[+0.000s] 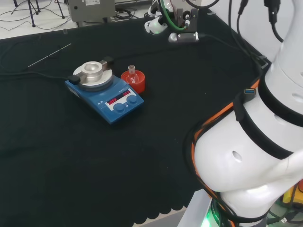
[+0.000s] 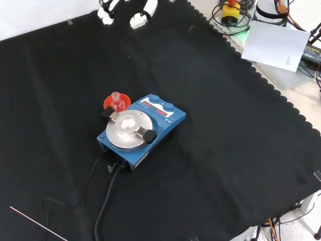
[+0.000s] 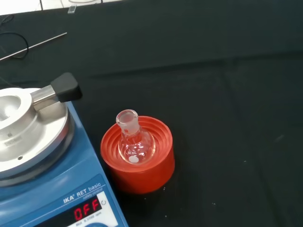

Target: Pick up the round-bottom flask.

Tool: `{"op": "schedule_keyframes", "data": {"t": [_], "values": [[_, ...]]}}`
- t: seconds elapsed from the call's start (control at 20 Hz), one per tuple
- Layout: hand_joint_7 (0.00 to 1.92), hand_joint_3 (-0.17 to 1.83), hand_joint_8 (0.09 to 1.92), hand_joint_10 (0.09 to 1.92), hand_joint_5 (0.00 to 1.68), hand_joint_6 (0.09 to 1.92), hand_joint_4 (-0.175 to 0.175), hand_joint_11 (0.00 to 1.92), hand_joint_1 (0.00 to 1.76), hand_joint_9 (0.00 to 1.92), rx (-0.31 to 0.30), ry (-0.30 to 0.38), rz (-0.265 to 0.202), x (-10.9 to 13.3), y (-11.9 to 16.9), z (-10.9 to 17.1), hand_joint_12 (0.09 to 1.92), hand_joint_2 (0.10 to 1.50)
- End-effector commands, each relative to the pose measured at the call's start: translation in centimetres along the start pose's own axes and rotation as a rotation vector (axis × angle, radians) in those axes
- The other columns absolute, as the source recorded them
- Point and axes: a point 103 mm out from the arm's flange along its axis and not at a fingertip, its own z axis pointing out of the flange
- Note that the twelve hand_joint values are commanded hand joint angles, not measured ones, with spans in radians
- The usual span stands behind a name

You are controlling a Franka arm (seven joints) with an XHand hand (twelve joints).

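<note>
Flask (image 3: 135, 142) upright in the red stand (image 3: 142, 168) just beside the blue stirrer (image 1: 106, 97), kept so from rolling, neck free for grasping; hand (image 2: 125, 12) well apart, finger state impossible to tell.

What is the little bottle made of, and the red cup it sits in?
The round-bottom flask looks like clear glass: you can see the red straight through it, and it glints. The red ribbed stand looks like matte rubber or plastic; its surface is dull with moulded ridges, so which of the two is hard to say.
</note>
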Motion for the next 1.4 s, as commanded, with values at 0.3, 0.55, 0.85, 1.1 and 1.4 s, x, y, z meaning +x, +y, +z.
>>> {"op": "schedule_keyframes", "data": {"t": [0.3, 0.55, 0.85, 1.1, 1.4], "values": [[0.22, 0.68, 0.66, 0.69, 0.48, 0.09, -0.043, 0.00, 0.73, 0.34, 0.059, 0.137, -0.033, -2.2, 6.8, 5.2, 1.36, 0.78], [0.21, 0.66, 0.66, 0.69, 0.49, 0.09, -0.035, 0.00, 0.77, 0.33, 0.078, 0.154, -0.043, -1.2, 8.1, 7.0, 1.36, 0.71], [0.22, 0.66, 0.66, 0.70, 0.51, 0.09, -0.030, 0.00, 0.79, 0.34, 0.106, 0.159, -0.062, -1.3, 9.2, 8.8, 1.36, 0.69], [0.23, 0.67, 0.66, 0.70, 0.53, 0.09, -0.028, 0.00, 0.80, 0.34, 0.084, 0.157, -0.070, -0.8, 9.6, 10.1, 1.37, 0.68], [0.24, 0.68, 0.66, 0.70, 0.54, 0.09, -0.026, 0.00, 0.82, 0.35, 0.096, 0.176, -0.090, -0.7, 9.9, 11.8, 1.38, 0.66]]}}
